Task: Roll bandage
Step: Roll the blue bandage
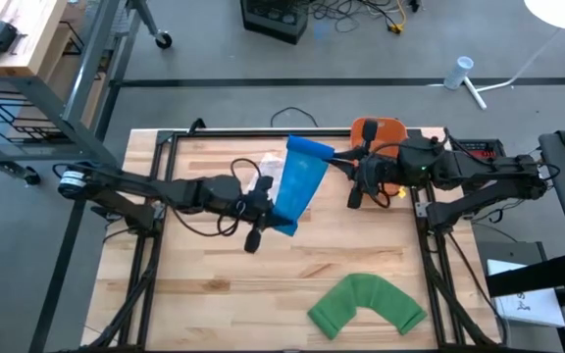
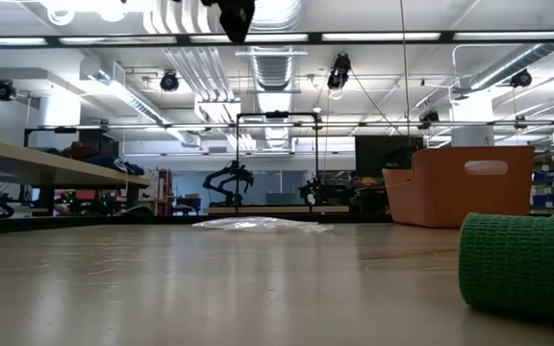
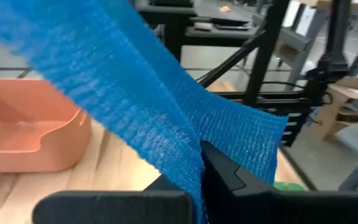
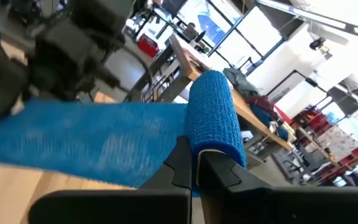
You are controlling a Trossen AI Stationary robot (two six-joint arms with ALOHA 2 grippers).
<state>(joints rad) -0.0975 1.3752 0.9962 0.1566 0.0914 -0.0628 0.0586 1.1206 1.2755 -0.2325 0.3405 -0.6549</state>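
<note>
From overhead, the left gripper [image 1: 263, 211] sits left of the bench [image 1: 214, 294] centre with its jaws pinching the loose lower end of the blue bandage [image 1: 297, 181]. The strip runs up and rightward through the air to its rolled end, which the right gripper [image 1: 346, 162] has clamped between its jaws near the far edge. The left wrist view shows what the overhead cannot: the woven blue strip [image 3: 160, 118] passing tight between the dark fingers [image 3: 229, 171]. The right wrist view shows the wound roll [image 4: 216, 118] standing just above its own fingers [image 4: 182, 162], the flat strip stretching away to the other arm. The bench-level view catches only a dark part of a gripper at its top edge and misses the blue bandage altogether.

The orange bin [image 1: 376, 129] stands at the far edge behind the right gripper; I cannot tell what is in it. A clear plastic wrapper [image 1: 263, 169] lies on the bench under the strip. A green bandage [image 1: 366, 304], bent in an arc, lies well apart near the front right, looming large at bench level [image 2: 522, 259]
</note>
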